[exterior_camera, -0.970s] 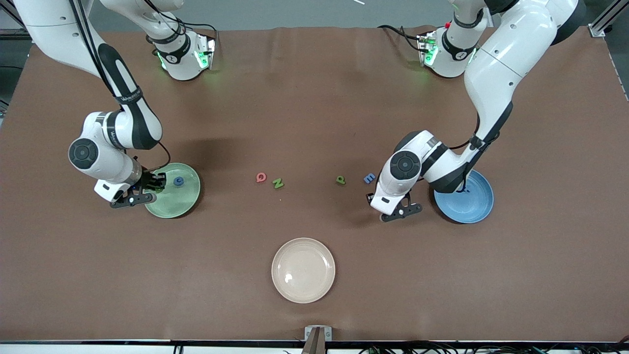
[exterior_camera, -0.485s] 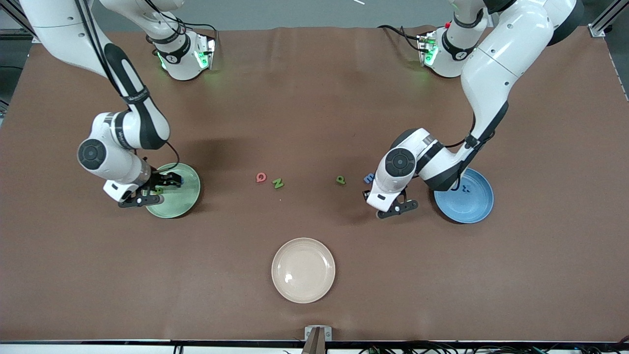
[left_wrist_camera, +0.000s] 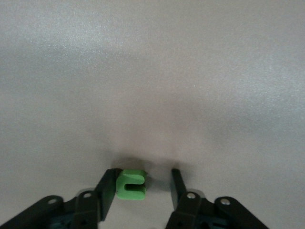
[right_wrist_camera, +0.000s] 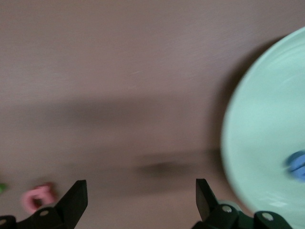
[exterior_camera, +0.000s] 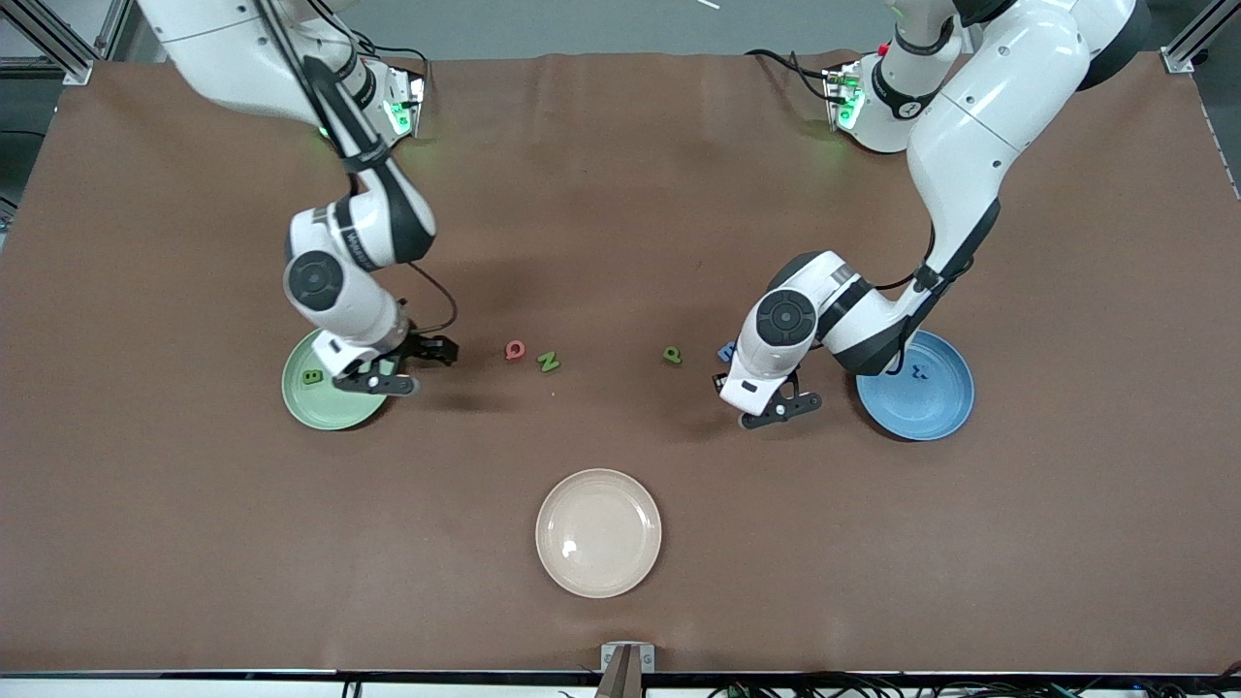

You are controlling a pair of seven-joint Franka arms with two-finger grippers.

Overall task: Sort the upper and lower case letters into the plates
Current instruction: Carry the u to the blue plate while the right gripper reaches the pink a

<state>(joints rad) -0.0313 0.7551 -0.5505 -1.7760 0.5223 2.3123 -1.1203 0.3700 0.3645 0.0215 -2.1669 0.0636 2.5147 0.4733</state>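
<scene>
Sorting is partway along: the mint plate, at mid-height of the front view toward the right arm's end, holds a green B and a blue letter, and the blue plate, toward the left arm's end, holds small dark letters too tiny to read. The left gripper is low over the table just beside the blue plate. In the left wrist view its fingers bracket a green c-shaped letter; one finger touches the letter and the other stands a little apart, so the pinch is not yet made. The next move calls for closing fully, lifting, and carrying the letter to the plate that matches its case. The right gripper hangs over the mint plate's rim with its fingers spread wide and empty, pointing toward the red Q and green N in the middle of the frame; it looks due to fetch one of them. A green p and a blue letter, half hidden by the left arm, also wait on the table. The cream plate, low at centre, holds nothing. Lettering on the arms is too small to read.
</scene>
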